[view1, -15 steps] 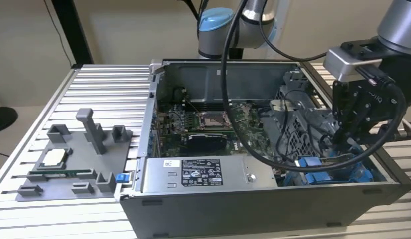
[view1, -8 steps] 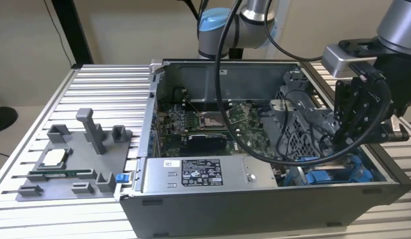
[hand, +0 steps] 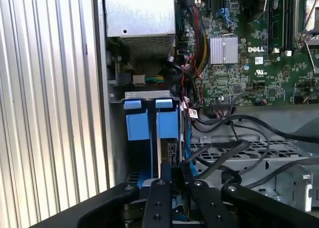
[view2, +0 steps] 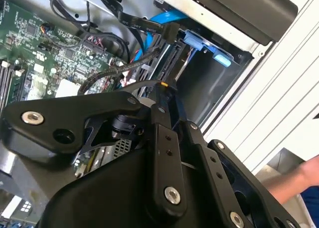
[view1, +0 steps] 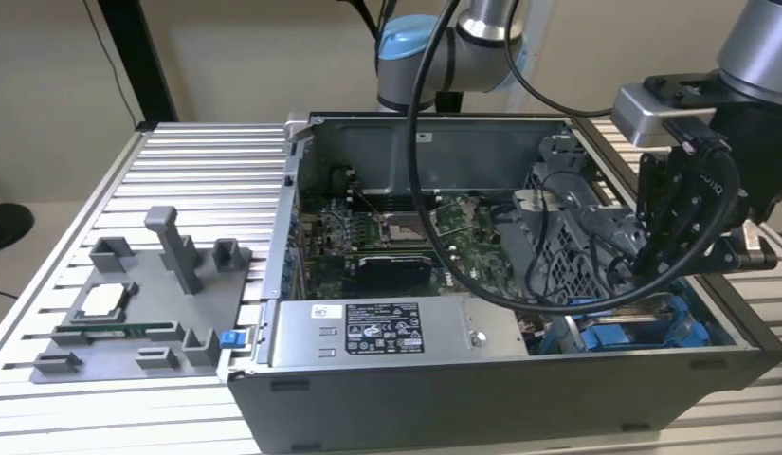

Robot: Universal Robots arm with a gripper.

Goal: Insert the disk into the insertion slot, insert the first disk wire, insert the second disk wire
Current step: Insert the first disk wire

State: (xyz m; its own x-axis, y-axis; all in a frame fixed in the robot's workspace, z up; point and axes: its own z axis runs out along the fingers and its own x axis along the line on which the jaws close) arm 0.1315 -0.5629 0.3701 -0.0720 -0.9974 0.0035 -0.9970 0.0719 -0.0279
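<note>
The disk (hand: 167,124) stands on edge inside the insertion slot (hand: 135,122), its blue carrier frame against the slot's blue rails. In the exterior view the slot (view1: 644,332) is in the case's near corner on that view's right. My gripper (hand: 174,170) reaches down over the disk's connector edge, its two black fingers close together on the plug of a disk wire (hand: 173,155). In the second wrist view the gripper (view2: 162,88) ends just short of the disk's port edge (view2: 170,58). A blue flat wire (view2: 162,16) with a black plug hangs beside that edge.
The open computer case (view1: 492,393) lies on a ribbed aluminium table (view1: 201,171). A grey power supply box (view1: 378,332) sits beside the slot, the green motherboard (view1: 391,232) behind it. Loose black cables (hand: 234,148) cross a perforated bracket. A grey parts fixture (view1: 137,303) stands on the exterior view's left. A person's arm (view2: 299,180) shows beyond the case.
</note>
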